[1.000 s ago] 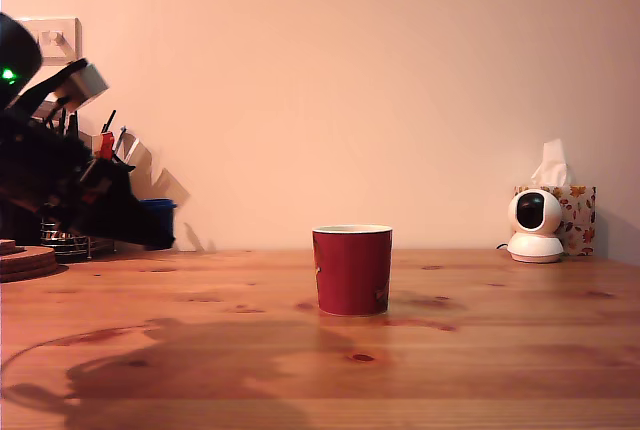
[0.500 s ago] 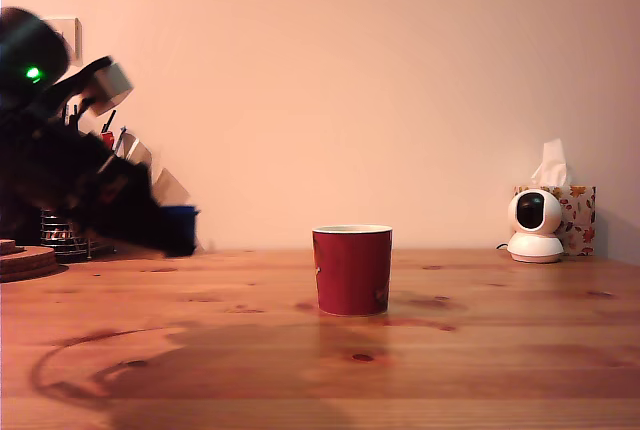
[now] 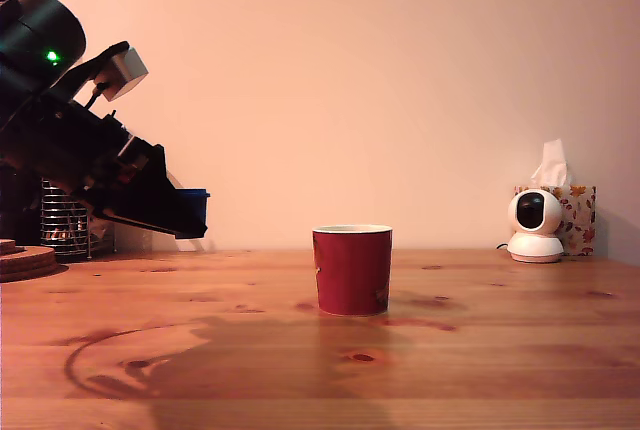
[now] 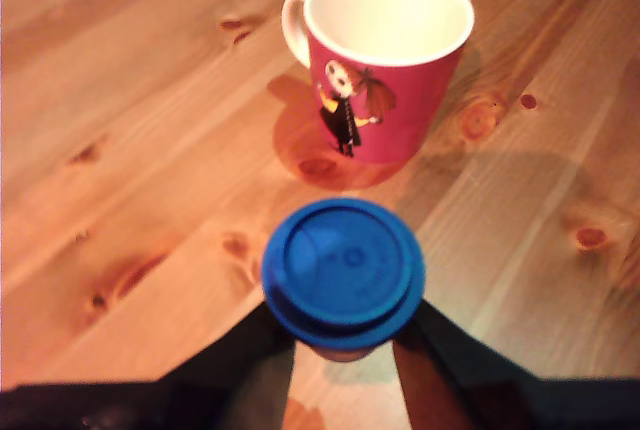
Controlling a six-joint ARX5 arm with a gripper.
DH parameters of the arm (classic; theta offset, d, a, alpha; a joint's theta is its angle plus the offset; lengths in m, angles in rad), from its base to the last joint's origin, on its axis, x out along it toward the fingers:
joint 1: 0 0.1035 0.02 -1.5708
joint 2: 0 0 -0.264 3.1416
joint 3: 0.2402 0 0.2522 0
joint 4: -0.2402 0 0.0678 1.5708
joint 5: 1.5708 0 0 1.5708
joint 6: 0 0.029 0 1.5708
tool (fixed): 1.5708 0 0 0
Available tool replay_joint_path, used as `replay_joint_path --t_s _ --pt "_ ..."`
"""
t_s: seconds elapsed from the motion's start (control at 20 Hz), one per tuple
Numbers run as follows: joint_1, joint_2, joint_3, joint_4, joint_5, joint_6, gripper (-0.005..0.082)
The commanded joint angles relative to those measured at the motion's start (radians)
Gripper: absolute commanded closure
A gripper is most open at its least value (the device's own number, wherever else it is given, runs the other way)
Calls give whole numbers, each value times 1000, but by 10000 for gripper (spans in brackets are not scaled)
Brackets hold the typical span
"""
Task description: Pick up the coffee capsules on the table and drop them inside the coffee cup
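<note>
The claw (image 3: 190, 212) is clenched on the pod (image 3: 192, 208), holding it in the air above the counter (image 3: 450, 350), toward the exterior view's left and well apart from the cup (image 3: 352, 269). In the wrist view the pod (image 4: 343, 272) sits between the 2 dark fingers (image 4: 255, 350), its wide flat blue rim face turned toward the camera and its tapered body hidden behind. Its axis therefore runs roughly along the claw's reach, tilted down toward the counter as the arm (image 3: 70, 140) slopes. In the exterior view only a blue edge of it shows at the claw's tip.

The cup stands upright on the counter, mouth up. The wrist view shows the cup (image 4: 385, 60) with a cream inside, a pale handle on 1 side and a small cartoon figure printed on its red wall.

At the exterior view's right, by the wall, a white camera (image 3: 534, 226) stands just in front of a tissue box (image 3: 570, 212). A wire-mesh holder (image 3: 66, 220) stands at the left behind the arm.
</note>
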Motion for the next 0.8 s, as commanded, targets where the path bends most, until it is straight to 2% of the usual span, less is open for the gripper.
replay_joint_path --t_s 0.0,0.15,0.75 --pt "-3 -14 2 7 3 -10 594" --pt "-5 -14 7 -6 3 -31 594" --pt "-78 -13 192 -190 -82 -35 591"
